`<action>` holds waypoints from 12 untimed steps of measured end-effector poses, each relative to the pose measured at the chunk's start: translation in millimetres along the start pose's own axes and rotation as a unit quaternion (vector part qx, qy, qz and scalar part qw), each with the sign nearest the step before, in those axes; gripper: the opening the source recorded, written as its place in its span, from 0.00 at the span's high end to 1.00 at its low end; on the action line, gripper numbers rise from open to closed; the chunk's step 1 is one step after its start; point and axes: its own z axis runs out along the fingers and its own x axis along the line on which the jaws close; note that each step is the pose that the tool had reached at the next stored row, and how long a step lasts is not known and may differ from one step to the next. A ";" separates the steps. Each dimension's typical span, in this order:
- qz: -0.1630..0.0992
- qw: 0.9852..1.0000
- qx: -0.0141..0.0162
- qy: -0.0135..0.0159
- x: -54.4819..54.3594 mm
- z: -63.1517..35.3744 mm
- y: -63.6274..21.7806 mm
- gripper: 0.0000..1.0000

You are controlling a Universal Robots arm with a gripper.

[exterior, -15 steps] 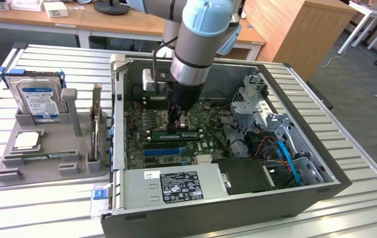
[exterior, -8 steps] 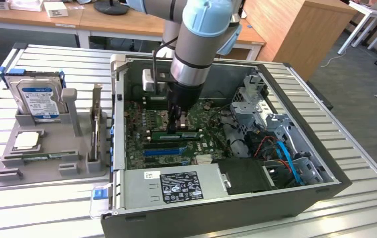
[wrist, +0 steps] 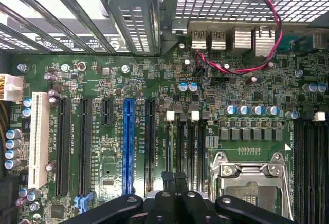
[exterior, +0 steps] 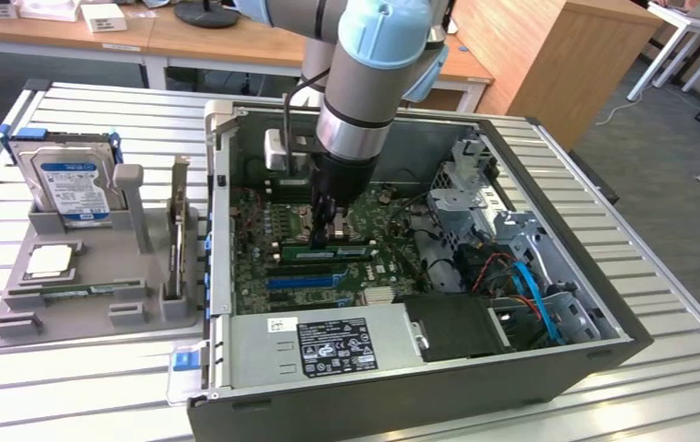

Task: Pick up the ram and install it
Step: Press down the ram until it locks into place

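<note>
The exterior view is showing the arm reaching down into the open computer case [exterior: 547, 368], which is lying on its side on the slatted worktop [exterior: 682, 387]. The gripper [exterior: 321, 241] is hanging low over the motherboard [exterior: 393, 230], right at the bank of memory slots beside the processor socket. Its fingers are pressed fully together, and no green board is visible between them in either view.

A ram [exterior: 353, 250] stick is lying along one of those slots, touching or just beside the gripper's tips; it is looking level with the slot, though whether its latches have clicked home is too small to tell. A second green stick is sitting in the grey parts tray [exterior: 92, 318] on the exterior view's left, near a hard drive [exterior: 74, 189] standing upright in its holder.

In the wrist view the closed gripper [wrist: 175, 176] is pointing at the narrow black memory slots [wrist: 187, 147] next to the CPU socket [wrist: 252, 175], with the blue expansion slot [wrist: 127, 147] off to one side.

Judging from this, the pick-up is already behind it and the stick is lying in place in its slot. The closed fingers directly over the slot suggest a pressing-down stage, so the task is appearing close to finished, with the final seating unconfirmed.
</note>
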 end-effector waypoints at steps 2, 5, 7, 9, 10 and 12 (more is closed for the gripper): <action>0.000 1.000 0.000 0.000 0.0 0.4 0.0 0.90; 0.000 1.000 0.000 0.000 0.0 0.4 0.0 0.90; 0.000 1.000 0.000 0.000 0.0 0.5 0.0 0.90; 0.000 1.000 0.000 0.000 0.0 0.7 -0.1 0.90; 0.000 1.000 0.000 0.000 0.0 0.8 -0.1 0.90; 0.000 1.000 0.000 0.000 0.0 1.0 -0.1 0.90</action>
